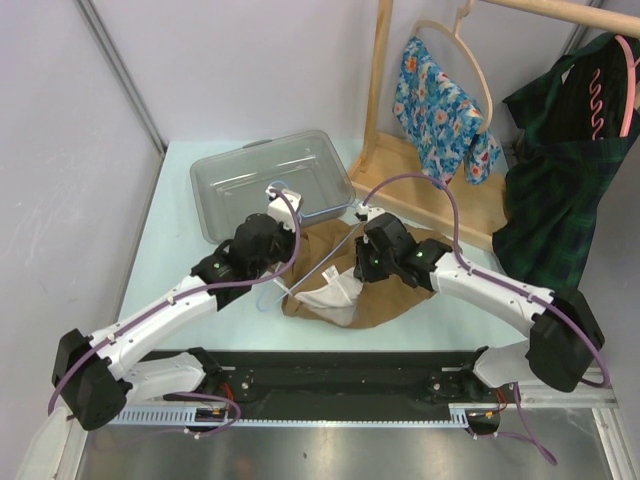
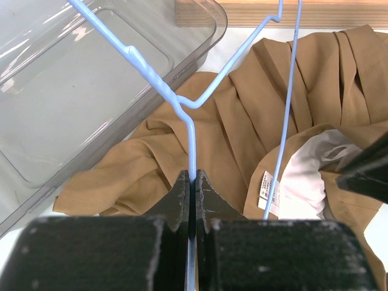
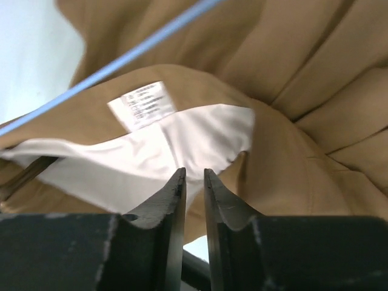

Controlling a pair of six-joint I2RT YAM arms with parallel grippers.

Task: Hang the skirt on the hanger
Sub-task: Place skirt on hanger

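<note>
Clear bin (image 1: 250,185) beside the skirt (image 1: 395,295); left gripper (image 2: 191,177) pinches the hanger (image 2: 191,136); right gripper (image 3: 193,174) narrowly parted over skirt's lining (image 3: 188,136).

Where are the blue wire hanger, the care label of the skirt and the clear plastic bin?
blue wire hanger (image 2: 193,148), left wrist view, on its straight neck wire.
care label (image 3: 142,104), right wrist view, middle of the printed tag.
clear plastic bin (image 1: 240,190), top external view, on its bare floor.

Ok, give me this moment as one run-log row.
left gripper: shut on hanger wire | right gripper: jaws narrowly apart at white lining, grip unclear | skirt: heaped on table, under hanger
</note>
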